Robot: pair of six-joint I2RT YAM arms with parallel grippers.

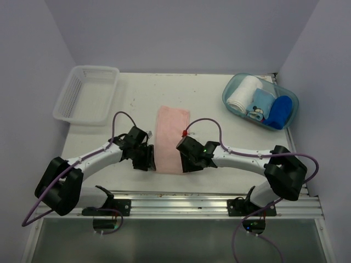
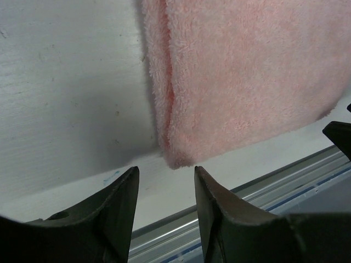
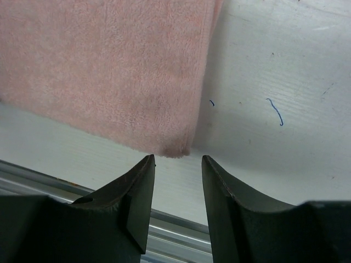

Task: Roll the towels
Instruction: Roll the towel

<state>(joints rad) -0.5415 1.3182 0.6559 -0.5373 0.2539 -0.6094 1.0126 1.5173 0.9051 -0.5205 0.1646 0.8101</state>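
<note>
At near edge of table (image 1: 230, 118), left gripper (image 2: 165, 171) & right gripper (image 3: 177, 160), both spread w/ nothing held, face pink towel (image 1: 171, 137) corners, likely prepping roll.

Both arms stretched forward from their bases and bent inward at the elbows, bringing the two wrists close together near the middle, facing each other. The left gripper (image 1: 143, 158) pointed down and toward the right, its jaws parted and holding nothing. The right gripper (image 1: 186, 159) pointed down and toward the left, its jaws likewise parted and empty.
</note>
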